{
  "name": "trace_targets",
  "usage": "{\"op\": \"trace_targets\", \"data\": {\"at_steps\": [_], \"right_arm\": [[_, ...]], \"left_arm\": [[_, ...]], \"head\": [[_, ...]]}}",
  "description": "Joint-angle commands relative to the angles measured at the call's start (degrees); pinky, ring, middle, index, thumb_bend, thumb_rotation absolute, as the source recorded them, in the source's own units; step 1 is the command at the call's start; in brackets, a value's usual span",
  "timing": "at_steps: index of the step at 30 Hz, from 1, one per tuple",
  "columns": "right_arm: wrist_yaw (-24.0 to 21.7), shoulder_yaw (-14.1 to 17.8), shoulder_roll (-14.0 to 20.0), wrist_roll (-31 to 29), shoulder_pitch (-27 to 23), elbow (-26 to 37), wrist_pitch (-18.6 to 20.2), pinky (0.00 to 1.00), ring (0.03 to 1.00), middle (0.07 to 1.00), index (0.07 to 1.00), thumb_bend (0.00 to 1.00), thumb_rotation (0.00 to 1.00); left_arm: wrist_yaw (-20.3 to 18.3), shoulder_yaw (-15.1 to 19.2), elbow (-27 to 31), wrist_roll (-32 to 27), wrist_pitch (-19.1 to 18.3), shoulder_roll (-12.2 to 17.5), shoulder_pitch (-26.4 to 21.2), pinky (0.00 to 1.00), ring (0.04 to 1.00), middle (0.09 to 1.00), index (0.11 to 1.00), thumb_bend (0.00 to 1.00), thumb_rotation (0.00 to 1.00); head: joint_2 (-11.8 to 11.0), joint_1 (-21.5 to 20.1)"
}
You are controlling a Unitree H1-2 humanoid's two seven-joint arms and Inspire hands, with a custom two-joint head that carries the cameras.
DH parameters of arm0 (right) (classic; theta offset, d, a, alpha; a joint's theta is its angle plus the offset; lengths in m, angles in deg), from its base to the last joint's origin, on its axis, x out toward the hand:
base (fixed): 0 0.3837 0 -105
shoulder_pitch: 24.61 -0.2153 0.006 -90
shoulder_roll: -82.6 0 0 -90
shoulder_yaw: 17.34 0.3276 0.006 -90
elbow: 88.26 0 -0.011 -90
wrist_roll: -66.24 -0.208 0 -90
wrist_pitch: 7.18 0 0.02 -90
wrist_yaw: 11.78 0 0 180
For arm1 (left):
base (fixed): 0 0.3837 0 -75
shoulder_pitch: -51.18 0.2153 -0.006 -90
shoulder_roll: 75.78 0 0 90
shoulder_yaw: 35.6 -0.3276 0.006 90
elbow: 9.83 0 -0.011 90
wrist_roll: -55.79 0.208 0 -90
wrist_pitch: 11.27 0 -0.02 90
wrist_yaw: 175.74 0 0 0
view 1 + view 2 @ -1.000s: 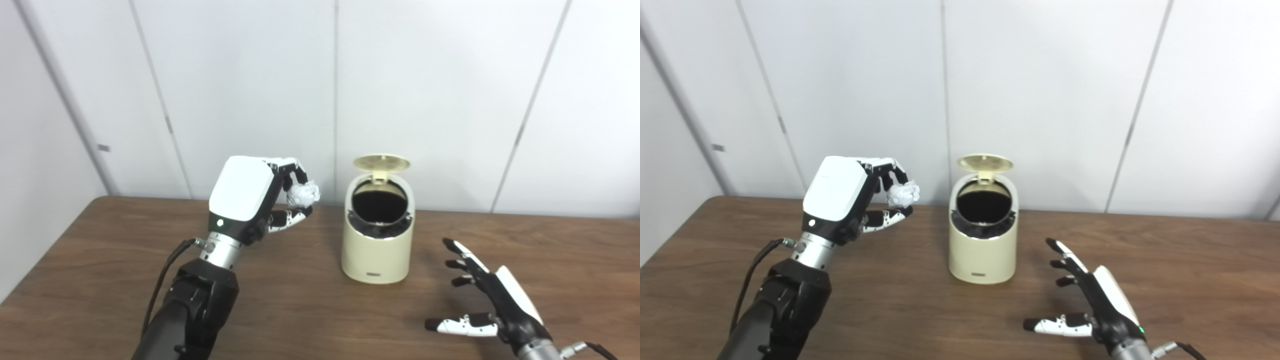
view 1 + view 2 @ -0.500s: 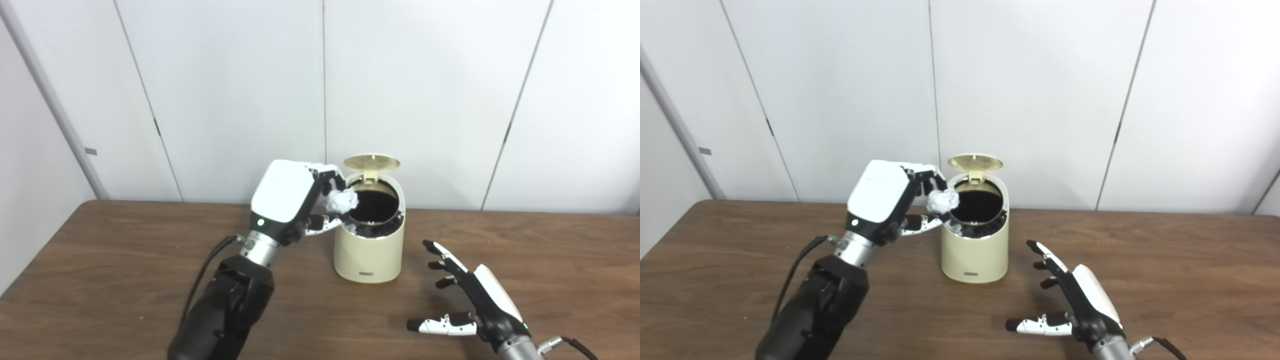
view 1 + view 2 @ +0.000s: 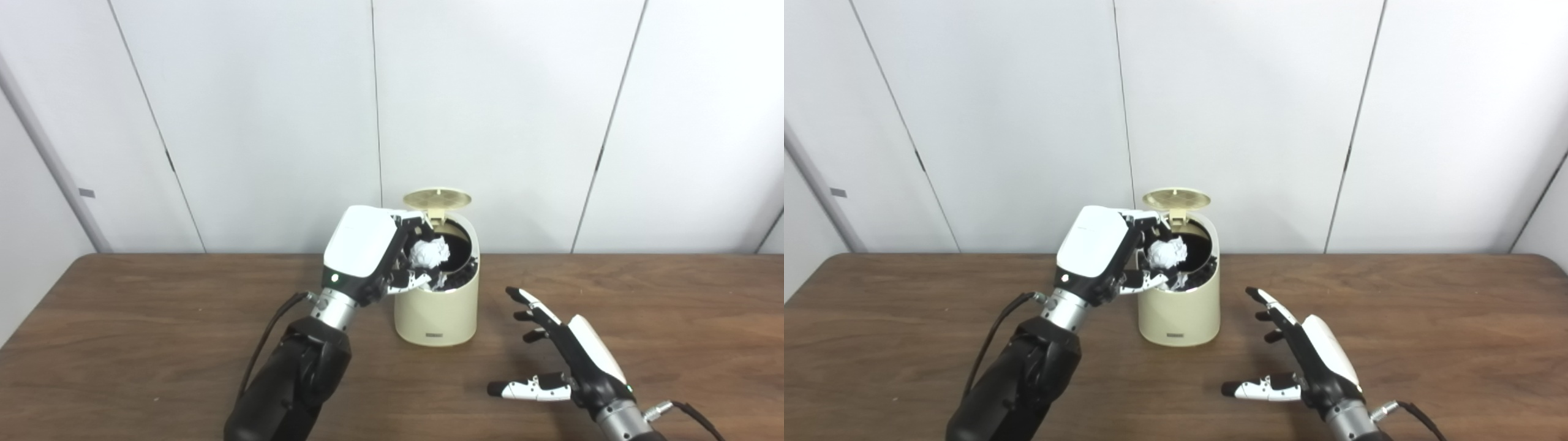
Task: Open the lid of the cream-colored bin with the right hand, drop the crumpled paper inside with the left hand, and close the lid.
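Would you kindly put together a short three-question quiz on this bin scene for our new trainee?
1. True or false: the lid of the cream-colored bin stands open.
2. Which hand holds the crumpled paper? A) left hand B) right hand C) neither
3. Fill in: the right hand is ____ with its fingers spread, to the right of the bin above the table.

Key
1. True: the lid is tipped up behind the bin's mouth.
2. A: the left hand grips the paper over the bin's opening.
3. Open: it holds nothing.
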Motion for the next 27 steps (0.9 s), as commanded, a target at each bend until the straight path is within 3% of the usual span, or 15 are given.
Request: {"op": "trace_targets", "data": {"at_steps": [1,8,14,18,21,22,24,27], "right_arm": [[0.6,0.16,0.46,0.11,-1.6,1.55,-0.79,0.67,0.833,0.917,0.912,0.78,0.29],[0.57,0.06,0.61,0.13,-1.39,1.78,-0.87,0.7,0.843,0.918,0.901,0.78,0.27],[0.54,0.07,0.7,0.14,-0.95,2.22,-0.7,0.69,0.842,0.917,0.899,0.78,0.26],[0.47,0.13,0.7,0.08,-0.65,2.59,-0.56,0.67,0.834,0.916,0.9,0.78,0.26],[0.52,0.29,0.68,-0.31,-0.47,2.52,-0.72,0.68,0.835,0.918,0.901,0.78,0.26],[0.49,0.37,0.73,-0.52,-0.41,2.48,-0.83,0.68,0.837,0.919,0.902,0.78,0.26],[0.49,0.4,0.88,-0.59,-0.39,2.4,-1.02,0.68,0.842,0.922,0.904,0.78,0.26],[0.48,0.42,0.97,-0.43,-0.4,2.51,-0.78,0.68,0.838,0.92,0.905,0.78,0.27]], "left_arm": [[2.7,-0.08,-0.63,0.08,0.26,-0.32,-3.99,0.3,0.387,0.445,0.509,0.52,0.0],[10.53,-2.47,-6.85,4.23,-0.86,-0.12,-6.63,0.23,0.323,0.406,0.516,0.52,0.0],[15.36,-3.98,-10.72,5.9,-3.04,-0.35,-7.88,0.21,0.331,0.416,0.523,0.52,0.0],[13.05,-4.99,-10.46,6.08,-5.4,-0.15,-8.0,0.23,0.36,0.426,0.526,0.52,0.0],[10.01,-5.76,-9.47,6.36,-7.4,0.26,-7.76,0.3,0.446,0.464,0.525,0.52,0.0],[9.02,-5.92,-9.03,6.14,-7.78,0.37,-7.6,0.34,0.483,0.538,0.595,0.68,0.07],[7.09,-6.11,-8.29,5.58,-8.37,0.54,-7.31,0.4,0.549,0.639,0.7,0.85,0.16],[4.28,-6.31,-6.77,5.07,-9.36,0.84,-6.87,0.48,0.632,0.723,0.783,0.91,0.22]], "head": [[0.03,-0.13],[-0.06,-0.27],[0.02,-0.41],[0.13,-0.38],[0.23,-0.23],[0.38,0.01],[0.46,0.08],[0.58,0.21]]}}
